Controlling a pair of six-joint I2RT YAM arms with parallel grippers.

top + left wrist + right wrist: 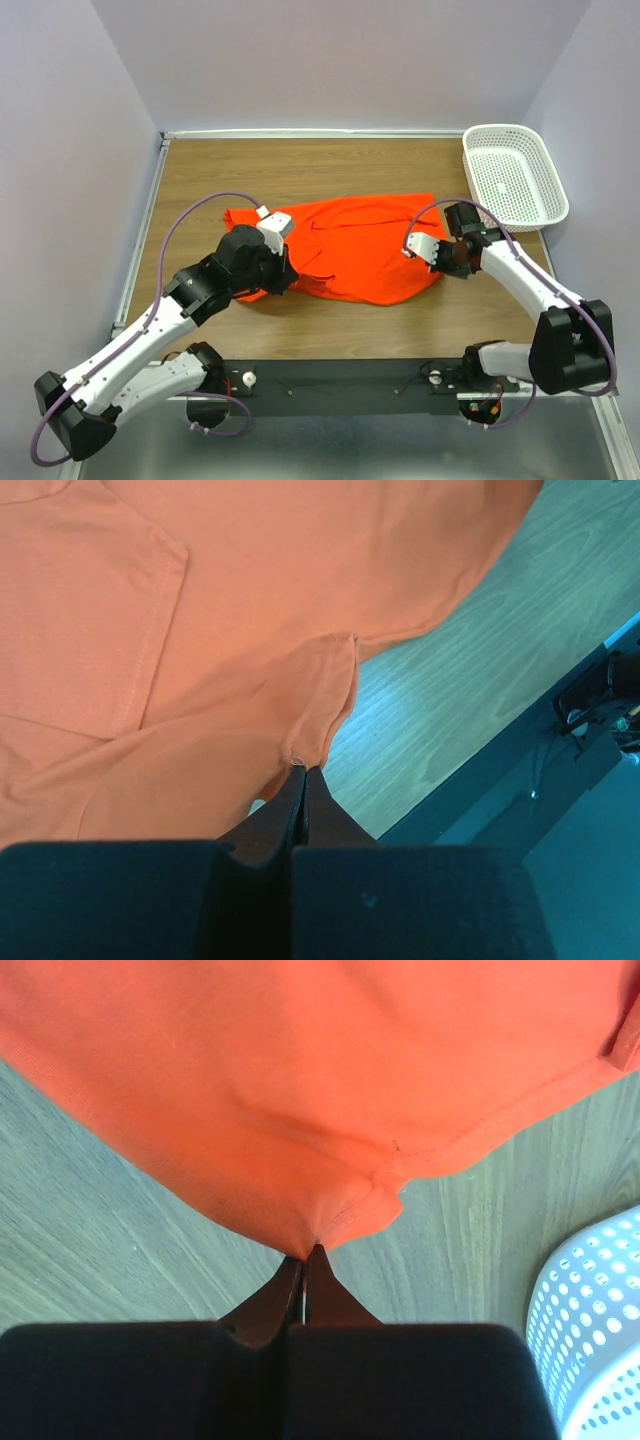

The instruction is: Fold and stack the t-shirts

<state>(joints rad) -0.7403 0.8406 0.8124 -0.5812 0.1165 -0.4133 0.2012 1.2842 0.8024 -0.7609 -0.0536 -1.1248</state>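
One orange-red t-shirt [360, 245] lies spread on the wooden table, partly folded. My left gripper [283, 280] sits at its near left edge, shut on a hem corner of the t-shirt [310, 730]; the fingertips pinch the cloth in the left wrist view. My right gripper [432, 262] is at the shirt's near right edge, shut on a bunched hem of the t-shirt [330, 1210], which puckers up into the fingertips in the right wrist view.
A white plastic lattice basket [515, 175] stands at the far right corner, and its rim [600, 1340] shows beside my right gripper. Grey walls close the table on three sides. The black base rail [340, 385] runs along the near edge.
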